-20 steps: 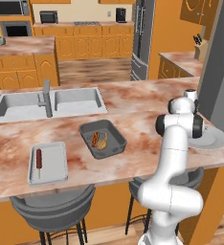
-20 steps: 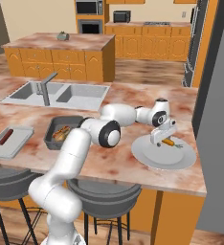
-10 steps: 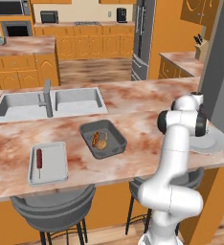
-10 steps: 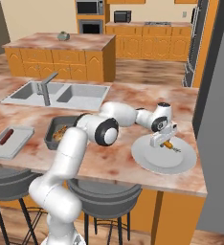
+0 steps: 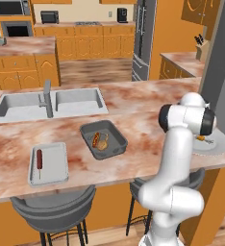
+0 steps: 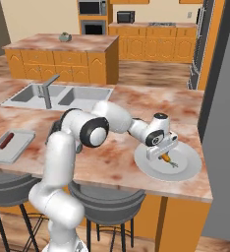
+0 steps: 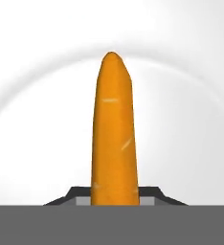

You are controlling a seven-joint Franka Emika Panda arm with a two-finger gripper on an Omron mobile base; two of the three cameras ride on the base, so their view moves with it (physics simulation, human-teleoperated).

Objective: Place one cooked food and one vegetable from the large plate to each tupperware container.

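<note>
I have the end effector [image 6: 164, 156] down on the large plate [image 6: 188, 170], at the right of the right base picture. Its jaws are pulled in narrow around a carrot [image 7: 113, 129]. In the hand picture the carrot stands up the middle of the frame. Its thick end sits low between the two dark tips and its pointed end reaches toward the top. The white plate is all around it.

I think the carrot is light and stiff, so it should not bend or squash. It is smooth and round, so it could roll or slip if I hold it too near the thin tip. The thick end is the best place to hold it, and that is where my tips look to be.

In the left base picture the plate [image 5: 219, 146] peeks out at the right, behind my arm, with a bit of orange on it. The deep tub [image 5: 103, 139] is in the middle of the counter [image 5: 133, 125] and has food in it. The flat tray [image 5: 48, 163] is at the lower left and has one sausage [image 5: 39, 162] on it. So I think this carrot belongs in the flat tray, which is well apart from the plate.
</note>
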